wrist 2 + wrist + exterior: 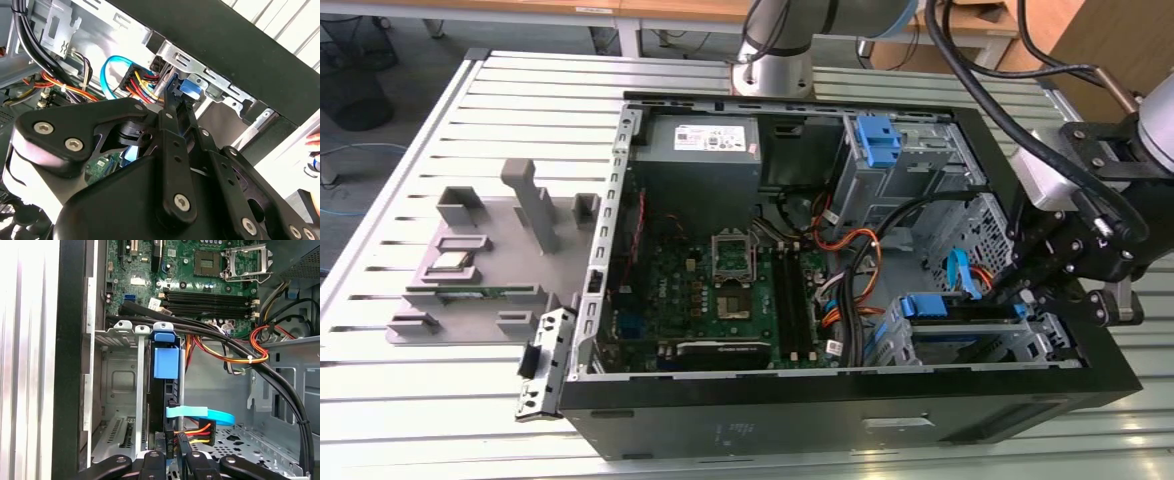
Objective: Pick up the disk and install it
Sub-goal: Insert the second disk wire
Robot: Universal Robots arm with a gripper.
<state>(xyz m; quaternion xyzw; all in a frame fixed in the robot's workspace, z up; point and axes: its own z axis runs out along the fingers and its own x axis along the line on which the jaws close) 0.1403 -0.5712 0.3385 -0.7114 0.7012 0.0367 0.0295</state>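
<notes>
We see the open computer case point(854, 400) lying on the slatted counter point(520, 90), its motherboard point(720, 290) exposed. The disk point(954, 320) sits in the drive cage point(907, 345) at the corner of the case on the exterior view's right, near the front panel, its blue carrier tab point(165, 361) standing upright in the slot in the first wrist view. The tool point(1047, 290) hangs just above that cage, its black linkage at the disk's end; in the second wrist view the fingertips point(175, 92) reach the blue carrier point(190, 89), but we cannot tell whether they are clamped on it or apart. A light blue data cable point(202, 414) and red, yellow and orange power wires point(197, 432) lie close beside the disk. A grey fixture point(494, 250) rests on the counter at the exterior view's left
</notes>
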